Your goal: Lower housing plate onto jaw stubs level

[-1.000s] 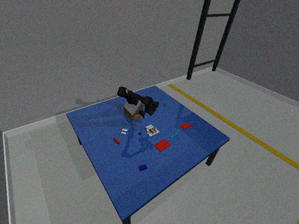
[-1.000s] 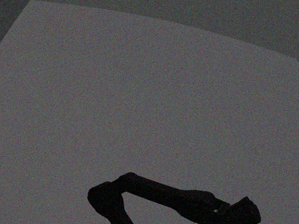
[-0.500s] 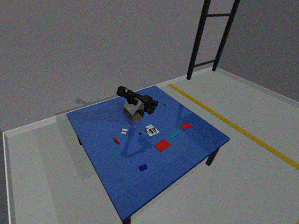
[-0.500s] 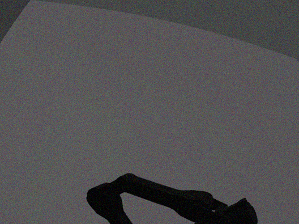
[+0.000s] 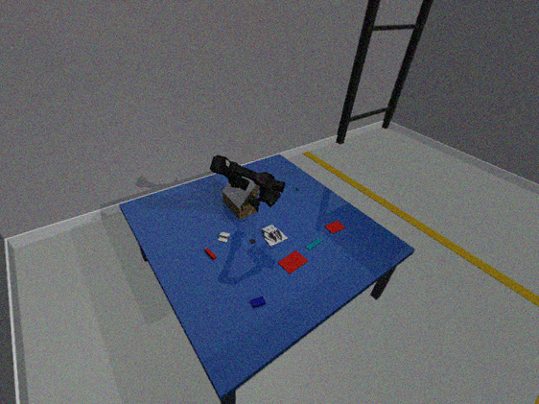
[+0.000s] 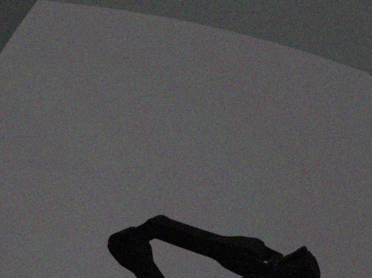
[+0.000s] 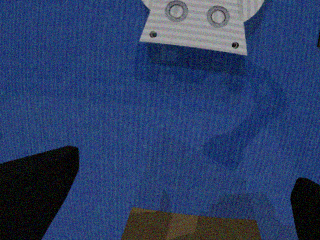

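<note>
Standing open, the gripper [image 5: 255,204] [image 7: 188,176] has its jaws wide apart with nothing between the fingers. Wrist view: one dark fingertip at the left edge, the other at the right edge, blue tabletop [image 5: 190,297] [image 7: 115,120] visible below and between them. The housing plate [image 7: 197,25] is at the upper edge of this view, outside the grasp and apart from both fingers. Its visible end is pale and striped, bearing two round ringed features side by side and a small dark hole near each lower corner. A shadow falls on the blue surface just beside that end. Level seating on the jaw stubs: cannot be told, since the rest of the plate is cut off by the frame.

Top view: the arm [image 5: 252,174] [image 6: 191,239] is folded back over a box-like block [image 5: 239,200] [image 7: 190,227], near the pale assembly [image 5: 274,234]. Also on the table: two red flat pieces [image 5: 293,261], a teal strip [image 5: 313,244], a small red bar [image 5: 209,254] and a dark blue block [image 5: 257,302]. Exterior view: arm bent at the elbow, gripper end partly cut off by the lower edge.
</note>
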